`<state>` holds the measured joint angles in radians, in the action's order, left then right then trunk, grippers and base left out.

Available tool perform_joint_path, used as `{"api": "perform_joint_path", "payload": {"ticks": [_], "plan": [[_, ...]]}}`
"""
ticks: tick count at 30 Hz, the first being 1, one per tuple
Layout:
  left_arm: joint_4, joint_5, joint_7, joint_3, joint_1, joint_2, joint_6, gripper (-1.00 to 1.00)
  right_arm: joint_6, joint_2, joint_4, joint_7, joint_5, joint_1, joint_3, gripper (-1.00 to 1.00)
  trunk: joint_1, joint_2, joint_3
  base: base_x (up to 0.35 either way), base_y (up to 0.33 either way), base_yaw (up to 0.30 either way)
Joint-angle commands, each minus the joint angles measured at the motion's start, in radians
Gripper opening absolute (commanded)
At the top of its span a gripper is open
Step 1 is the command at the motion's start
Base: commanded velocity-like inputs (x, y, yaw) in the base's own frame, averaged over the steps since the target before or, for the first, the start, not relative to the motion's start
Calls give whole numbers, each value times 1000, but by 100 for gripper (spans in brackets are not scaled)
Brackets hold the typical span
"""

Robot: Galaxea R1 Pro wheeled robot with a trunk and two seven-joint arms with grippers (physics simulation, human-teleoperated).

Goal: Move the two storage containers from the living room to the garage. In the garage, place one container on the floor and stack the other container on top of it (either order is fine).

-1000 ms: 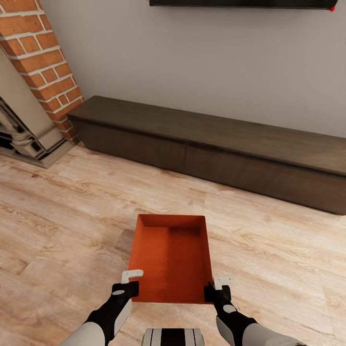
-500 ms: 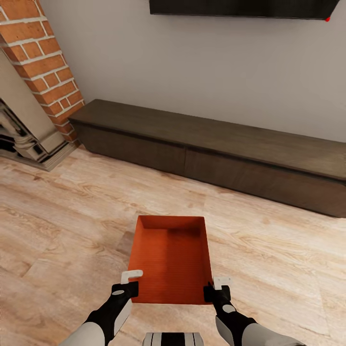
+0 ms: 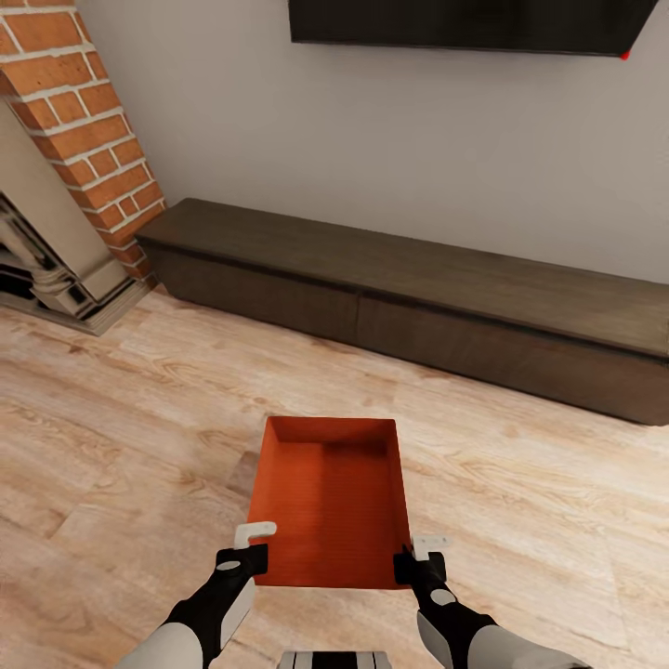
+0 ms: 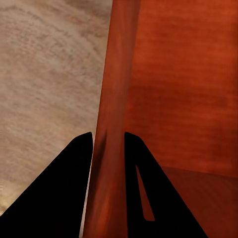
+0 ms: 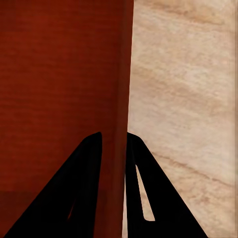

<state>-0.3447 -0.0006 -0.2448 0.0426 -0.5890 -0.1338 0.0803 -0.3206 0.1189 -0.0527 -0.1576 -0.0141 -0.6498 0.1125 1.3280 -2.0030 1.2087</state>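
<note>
One orange-red open-top storage container (image 3: 327, 502) hangs level in front of me above the light wood-plank floor of the living room. My left gripper (image 3: 249, 548) is shut on the container's left wall (image 4: 111, 124) near its close corner. My right gripper (image 3: 416, 554) is shut on the right wall (image 5: 124, 99) near the other close corner. In both wrist views the dark fingers pinch a thin wall between them. The container is empty inside.
A long low dark-brown cabinet (image 3: 418, 297) runs along the grey wall ahead. The red brick fireplace (image 3: 74, 139) stands at the left, and a dark screen (image 3: 465, 23) hangs on the wall above the cabinet. Wood-plank floor (image 3: 111, 446) lies open around me.
The whole view has shifted: the cabinet and fireplace sit slightly lower and the wall screen shows more. The container and both grippers keep the same place in the picture.
</note>
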Motion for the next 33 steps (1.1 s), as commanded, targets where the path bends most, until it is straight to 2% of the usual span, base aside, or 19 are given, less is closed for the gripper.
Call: {"api": "perform_joint_path", "payload": {"ticks": [1,33], "plan": [[-2,-2,-5,10,0,0,7,-100,-5,-1,1,-8,-10,-1,-5,-100,-4,7,-3,0,0,0],[-2,-1,-5,10,0,0,6,-100,-5,-1,1,-8,-10,-1,-5,-100,-127,231,-103,0,0,0]]}}
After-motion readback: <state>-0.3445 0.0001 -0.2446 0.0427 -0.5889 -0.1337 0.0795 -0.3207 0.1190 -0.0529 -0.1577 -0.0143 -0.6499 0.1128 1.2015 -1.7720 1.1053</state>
